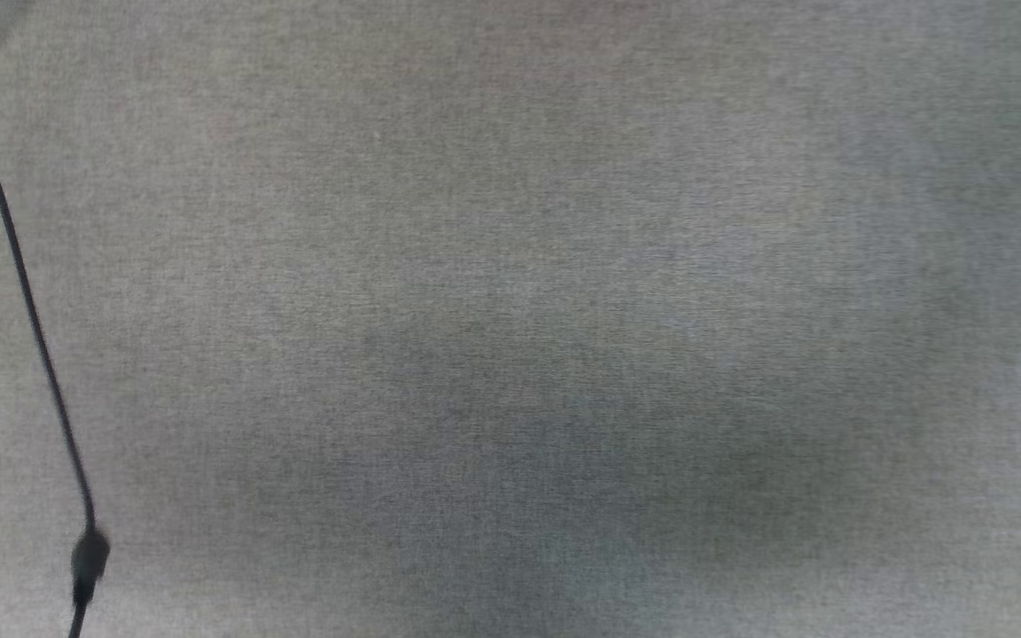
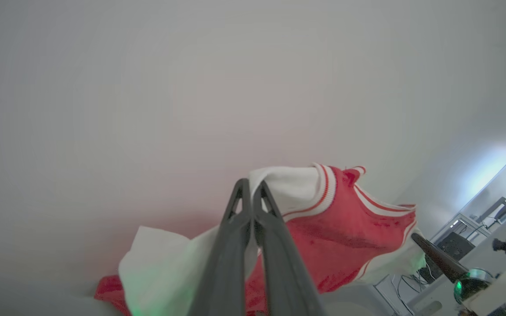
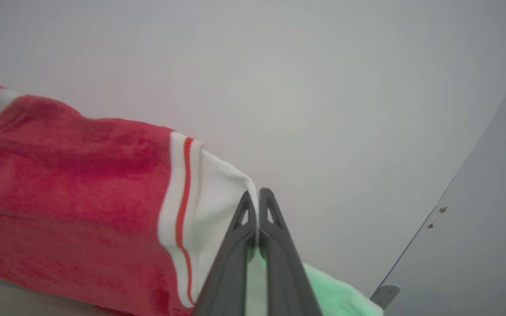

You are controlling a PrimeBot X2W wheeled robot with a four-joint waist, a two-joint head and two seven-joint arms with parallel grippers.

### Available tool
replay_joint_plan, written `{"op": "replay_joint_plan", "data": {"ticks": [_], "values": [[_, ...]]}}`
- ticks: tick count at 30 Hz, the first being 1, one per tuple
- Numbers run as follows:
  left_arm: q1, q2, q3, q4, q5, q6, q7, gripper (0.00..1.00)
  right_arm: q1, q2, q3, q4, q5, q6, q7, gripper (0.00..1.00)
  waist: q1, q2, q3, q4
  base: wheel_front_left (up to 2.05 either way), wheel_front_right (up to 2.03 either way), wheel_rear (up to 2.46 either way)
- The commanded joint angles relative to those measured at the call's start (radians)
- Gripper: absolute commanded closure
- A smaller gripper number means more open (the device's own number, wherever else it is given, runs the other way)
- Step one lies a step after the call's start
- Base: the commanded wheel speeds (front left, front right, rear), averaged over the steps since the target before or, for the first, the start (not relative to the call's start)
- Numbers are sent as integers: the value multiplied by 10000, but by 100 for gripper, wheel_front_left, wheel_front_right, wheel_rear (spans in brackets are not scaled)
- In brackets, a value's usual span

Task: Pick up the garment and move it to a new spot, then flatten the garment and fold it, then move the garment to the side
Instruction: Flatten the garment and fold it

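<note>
The garment is a red jersey shirt with white sleeves and red-and-white stripe trim. It hangs stretched in the air between my two grippers, in front of a pale wall. In the left wrist view my left gripper is shut on a white sleeve edge. In the right wrist view my right gripper is shut on the other white sleeve, with the garment's red body spreading to the left. The dark tip of my right gripper's finger shows at the far side of the cloth in the left wrist view.
The head view looks down on a grey fabric surface with a thin black cable running down its left side. Desks with equipment stand at the lower right of the left wrist view.
</note>
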Motion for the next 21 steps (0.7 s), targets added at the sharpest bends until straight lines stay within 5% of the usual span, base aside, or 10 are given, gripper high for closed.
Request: {"op": "replay_joint_plan", "data": {"ticks": [1, 11, 21], "values": [[1040, 392, -42, -814, -402, 26, 253, 100, 979, -48, 308, -482, 419, -6, 279, 100, 0, 0, -123, -106, 0, 0, 0], [6949, 2210, -231, -4836, -1219, 26, -216, 100, 7144, -1862, 1005, -4813, 3204, -4, 2824, 100, 0, 0, -1218, 2, 0, 0, 0], [10923, 3108, -1063, -6715, -556, 26, -904, 100, 12421, -3481, -203, -8479, 4451, -4, 4312, 100, 0, 0, -2341, 122, 0, 0, 0]]}}
